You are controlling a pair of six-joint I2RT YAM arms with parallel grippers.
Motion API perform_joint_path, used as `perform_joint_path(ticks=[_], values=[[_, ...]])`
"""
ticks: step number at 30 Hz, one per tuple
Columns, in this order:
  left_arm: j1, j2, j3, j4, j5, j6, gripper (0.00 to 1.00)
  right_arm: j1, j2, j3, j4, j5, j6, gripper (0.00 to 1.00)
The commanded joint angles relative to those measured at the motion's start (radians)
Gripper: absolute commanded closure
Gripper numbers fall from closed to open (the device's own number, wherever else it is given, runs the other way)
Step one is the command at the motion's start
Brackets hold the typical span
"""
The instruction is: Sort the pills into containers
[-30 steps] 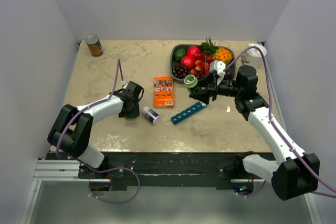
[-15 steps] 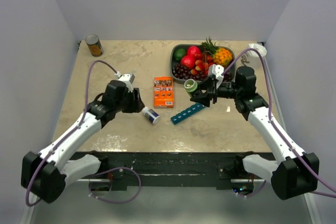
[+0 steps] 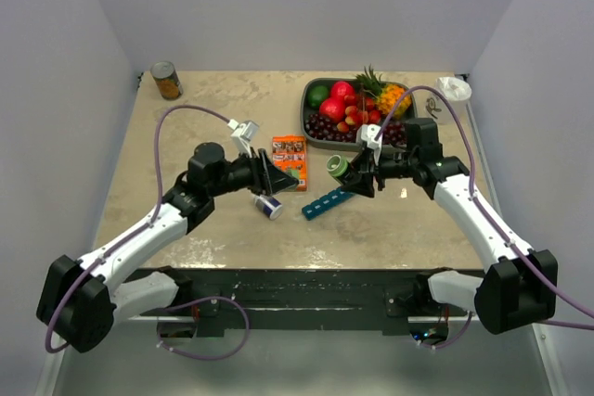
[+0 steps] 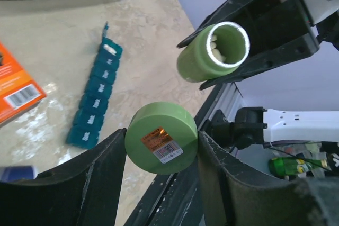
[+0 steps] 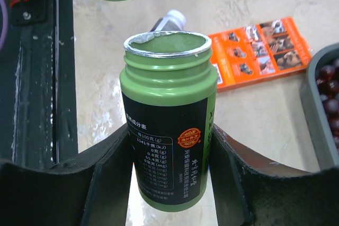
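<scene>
My left gripper (image 4: 160, 142) is shut on a round green cap (image 4: 160, 145) and holds it above the table; from above it (image 3: 276, 176) hangs over the orange box. My right gripper (image 5: 169, 149) is shut on an open green pill bottle (image 5: 169, 120) (image 3: 338, 167), tipped with its mouth towards the left arm. White pills (image 4: 216, 46) show inside the bottle's mouth. The containers, a teal strip of lidded compartments (image 3: 331, 200), lie on the table just below and between both grippers (image 4: 98, 107). Its far end lid stands up.
An orange box (image 3: 289, 161) lies left of the strip, and a small white and blue bottle (image 3: 267, 203) lies on its side nearby. A grey fruit tray (image 3: 305, 110) is behind the right gripper. A can (image 3: 166, 80) stands at the far left corner.
The left arm has lifted off the table and swung right towards the centre with the cap. The right gripper has brought the bottle a little nearer and tipped its mouth leftwards.
</scene>
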State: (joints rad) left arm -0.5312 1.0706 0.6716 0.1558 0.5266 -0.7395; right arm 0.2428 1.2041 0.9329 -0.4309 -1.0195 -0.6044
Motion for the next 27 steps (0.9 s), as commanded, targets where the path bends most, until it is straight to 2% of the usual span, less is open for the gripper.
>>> perform_joint_path(ticks=[1, 5, 12, 27], values=[[-0.055, 0.086, 0.066, 0.191, 0.043, -0.058, 0.92, 0.007, -0.028, 0.032, -0.074, 0.038, -0.089, 0.92], [-0.107, 0.167, 0.104, 0.266, 0.035, -0.086, 0.92, 0.015, -0.023, 0.032, -0.081, 0.059, -0.098, 0.92], [-0.134, 0.247, 0.164, 0.278, 0.027, -0.086, 0.92, 0.061, -0.017, 0.049, -0.124, 0.125, -0.132, 0.92], [-0.15, 0.305, 0.203, 0.2, 0.072, -0.044, 0.93, 0.131, 0.012, 0.118, -0.2, 0.205, -0.159, 0.94]])
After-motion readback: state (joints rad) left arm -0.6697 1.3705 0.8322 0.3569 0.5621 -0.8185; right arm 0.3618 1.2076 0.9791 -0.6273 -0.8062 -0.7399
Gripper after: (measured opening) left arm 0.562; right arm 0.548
